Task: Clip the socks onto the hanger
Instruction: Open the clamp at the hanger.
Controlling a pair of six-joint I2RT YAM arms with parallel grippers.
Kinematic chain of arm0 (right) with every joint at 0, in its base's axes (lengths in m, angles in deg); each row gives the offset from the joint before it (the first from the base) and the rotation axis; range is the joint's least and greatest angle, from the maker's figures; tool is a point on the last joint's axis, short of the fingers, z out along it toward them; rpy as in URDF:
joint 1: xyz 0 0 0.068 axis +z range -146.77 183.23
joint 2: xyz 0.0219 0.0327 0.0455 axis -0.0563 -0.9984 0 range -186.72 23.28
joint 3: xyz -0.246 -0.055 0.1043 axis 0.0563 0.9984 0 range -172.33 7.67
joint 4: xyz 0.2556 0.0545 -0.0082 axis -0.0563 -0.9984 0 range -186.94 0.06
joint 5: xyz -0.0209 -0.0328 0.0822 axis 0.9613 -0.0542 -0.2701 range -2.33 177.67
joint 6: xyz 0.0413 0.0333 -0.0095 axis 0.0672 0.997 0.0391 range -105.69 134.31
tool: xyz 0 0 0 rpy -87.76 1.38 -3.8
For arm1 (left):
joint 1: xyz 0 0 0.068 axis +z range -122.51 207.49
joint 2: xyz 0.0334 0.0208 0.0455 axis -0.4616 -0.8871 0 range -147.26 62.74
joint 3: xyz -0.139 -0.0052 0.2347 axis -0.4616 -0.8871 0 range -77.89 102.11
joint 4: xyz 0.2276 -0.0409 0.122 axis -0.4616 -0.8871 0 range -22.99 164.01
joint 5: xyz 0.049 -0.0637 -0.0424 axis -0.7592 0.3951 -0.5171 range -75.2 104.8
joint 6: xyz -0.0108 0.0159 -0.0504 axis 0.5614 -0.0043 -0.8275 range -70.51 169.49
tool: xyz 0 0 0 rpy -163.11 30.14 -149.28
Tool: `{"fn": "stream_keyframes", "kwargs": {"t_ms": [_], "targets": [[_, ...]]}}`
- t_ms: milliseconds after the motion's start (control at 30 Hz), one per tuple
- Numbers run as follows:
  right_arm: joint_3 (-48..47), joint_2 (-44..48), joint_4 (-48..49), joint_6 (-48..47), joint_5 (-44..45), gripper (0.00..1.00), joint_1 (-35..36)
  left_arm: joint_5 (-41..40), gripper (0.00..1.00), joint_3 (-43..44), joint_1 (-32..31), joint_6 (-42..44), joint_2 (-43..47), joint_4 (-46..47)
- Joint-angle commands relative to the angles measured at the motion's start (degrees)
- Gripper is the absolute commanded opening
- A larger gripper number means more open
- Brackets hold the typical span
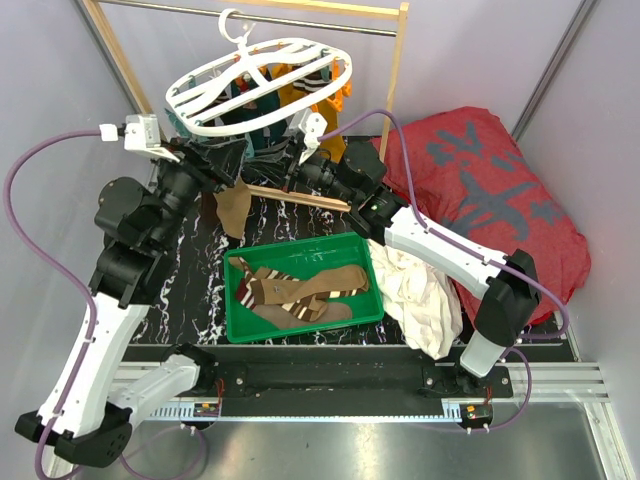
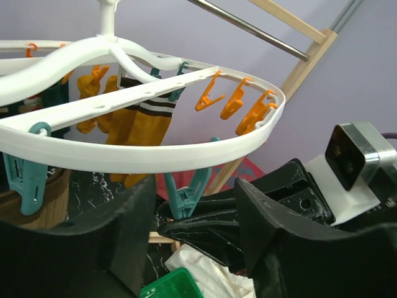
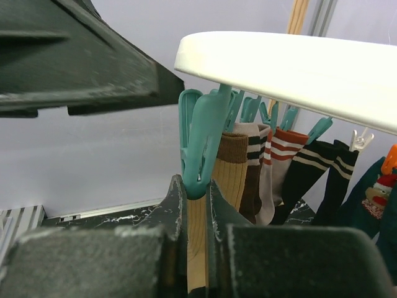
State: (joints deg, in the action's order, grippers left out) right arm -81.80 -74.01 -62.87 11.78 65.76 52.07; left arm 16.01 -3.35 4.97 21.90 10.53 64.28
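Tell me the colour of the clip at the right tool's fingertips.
Teal clip; right wrist view shows it best.

left arm (image 1: 110, 280): up from lower left, elbow bent, wrist toward upper centre | left claw (image 2: 193, 205): fingers (image 2: 124, 236) parted, wide gap | right arm (image 1: 440, 250): from lower right, stretched to upper centre | right claw (image 3: 195, 192): fingers (image 3: 170, 214) drawn nearly together, thin slit

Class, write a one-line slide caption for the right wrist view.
Right gripper closed beneath a teal clip on the white hanger, with striped socks pegged in a row behind.
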Motion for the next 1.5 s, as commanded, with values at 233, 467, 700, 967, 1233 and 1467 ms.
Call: {"fn": "stream_keyframes", "kwargs": {"t_ms": [233, 467, 700, 967, 1233, 1467], "targets": [[-2.6, -0.4, 0.0, -0.9, 3.0, 0.0, 0.6, -2.5, 0.72, 3.3, -0.2, -0.1, -1.4, -3.1], [-2.9, -1.0, -1.0, -2.3, 4.2, 0.0, 1.3, -4.2, 0.72, 5.4, -0.9, 0.3, -4.1, -3.8], [-3.2, -1.7, -2.4, -4.1, 5.9, 0.0, 2.0, -7.8, 0.6, 7.1, -2.7, 1.9, -5.3, -4.2], [-2.9, -1.9, -2.9, -5.6, 8.4, 0.0, 2.4, -10.2, 0.45, 8.3, -4.3, 3.2, -6.2, -5.1], [-3.0, -2.3, -3.3, -5.9, 9.1, 0.01, 2.8, -11.7, 0.33, 8.2, -5.5, 3.7, -6.9, -6.0], [-1.9, -1.8, -3.3, -5.0, 10.0, 0.08, 2.8, -12.0, 0.12, 8.3, -5.7, 4.1, -7.0, -6.0]]}}
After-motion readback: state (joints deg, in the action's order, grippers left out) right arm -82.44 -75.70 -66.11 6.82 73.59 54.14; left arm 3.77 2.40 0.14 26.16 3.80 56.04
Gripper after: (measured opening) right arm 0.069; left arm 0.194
